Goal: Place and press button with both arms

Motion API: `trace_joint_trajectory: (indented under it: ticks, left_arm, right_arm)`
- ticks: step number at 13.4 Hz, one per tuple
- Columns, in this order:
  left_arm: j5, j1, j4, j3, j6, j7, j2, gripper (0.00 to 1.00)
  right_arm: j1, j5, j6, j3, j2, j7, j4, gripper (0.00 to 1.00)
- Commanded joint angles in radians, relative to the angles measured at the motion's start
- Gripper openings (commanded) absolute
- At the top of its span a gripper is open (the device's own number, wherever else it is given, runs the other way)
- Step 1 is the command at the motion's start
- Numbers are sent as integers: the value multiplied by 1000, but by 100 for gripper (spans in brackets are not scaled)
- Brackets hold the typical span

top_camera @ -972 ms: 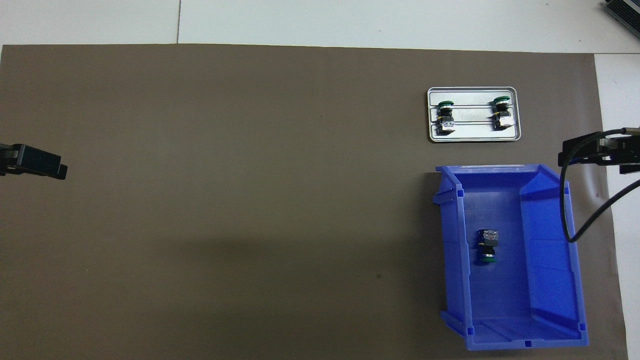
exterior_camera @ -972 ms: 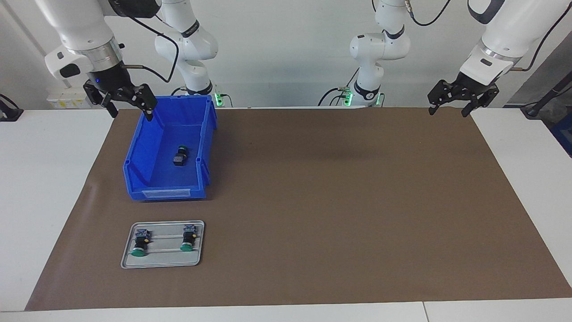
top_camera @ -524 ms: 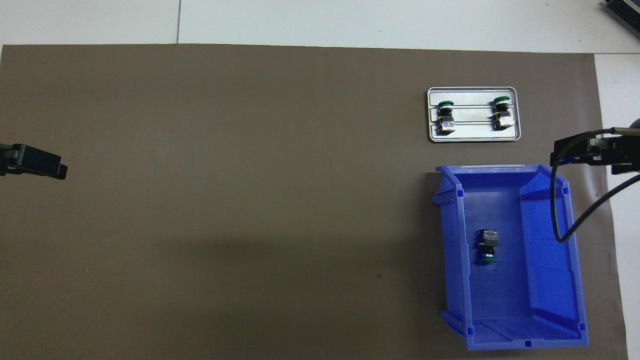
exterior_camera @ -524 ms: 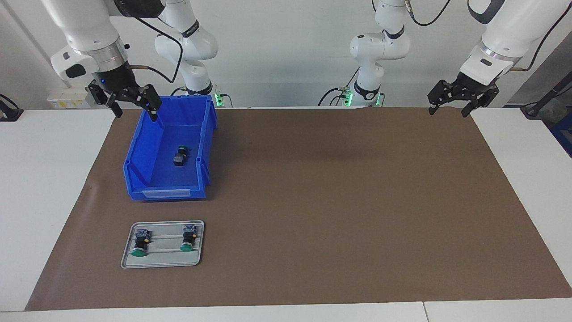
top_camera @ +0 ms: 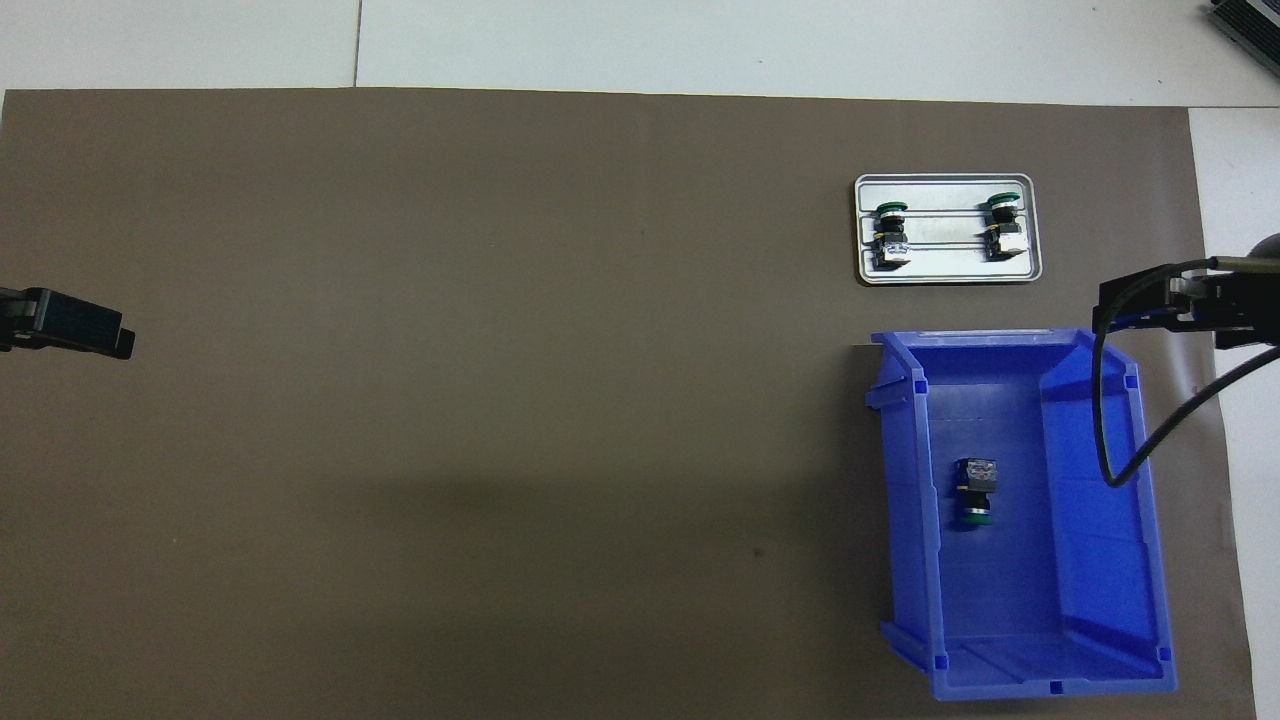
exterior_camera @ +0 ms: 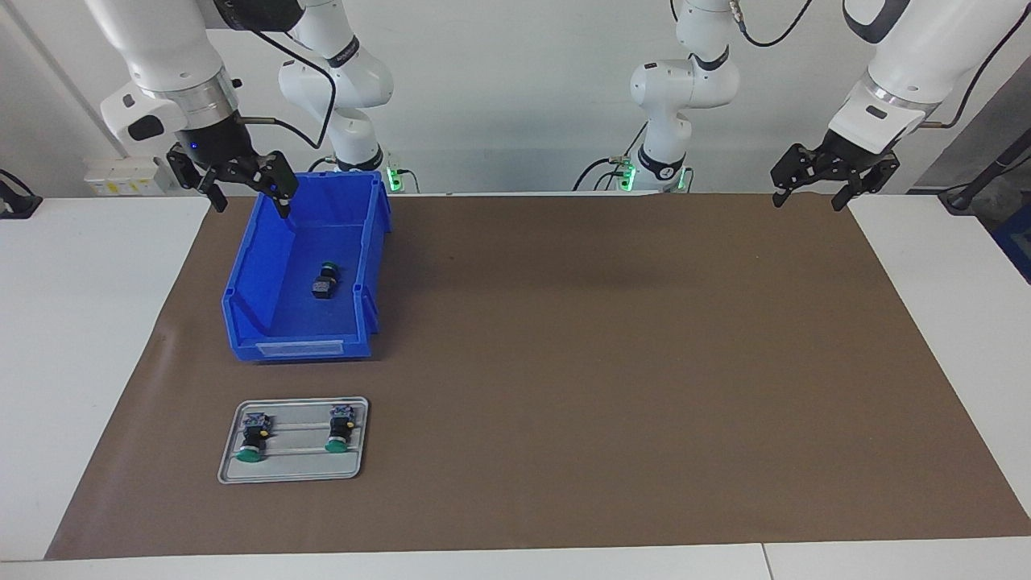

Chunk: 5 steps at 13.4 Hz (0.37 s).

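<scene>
Three buttons are counted — one button (exterior_camera: 325,281) in one blue bin (exterior_camera: 250,278), two on one tray (exterior_camera: 229,463) — left gripper (exterior_camera: 809,192) and right gripper (exterior_camera: 247,192) both spread, empty.

Brown mat (exterior_camera: 612,362) across a white table (exterior_camera: 89,338), plain, no pattern. Bright blue bin (exterior_camera: 266,342), and in it the button (exterior_camera: 325,282): green cap, black body, grey-blue end. Silver-grey tray (exterior_camera: 229,467) carries two more buttons (exterior_camera: 252,439), green caps, yellow marks. White arms (exterior_camera: 161,48), silver wrist rings, black grippers.
</scene>
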Motion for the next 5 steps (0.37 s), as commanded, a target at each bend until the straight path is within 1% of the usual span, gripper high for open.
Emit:
trace_joint_trajectory:
  ticks: [1, 5]
  left_arm:
    - [15, 9, -24, -9, -3, -11, -22, 100]
    - [15, 9, -24, -9, -3, -11, -22, 100]
  right_arm:
    - [-6, 4, -8, 5, -9, 17, -10, 100]
    - [-9, 4, -20, 5, -12, 14, -8, 100]
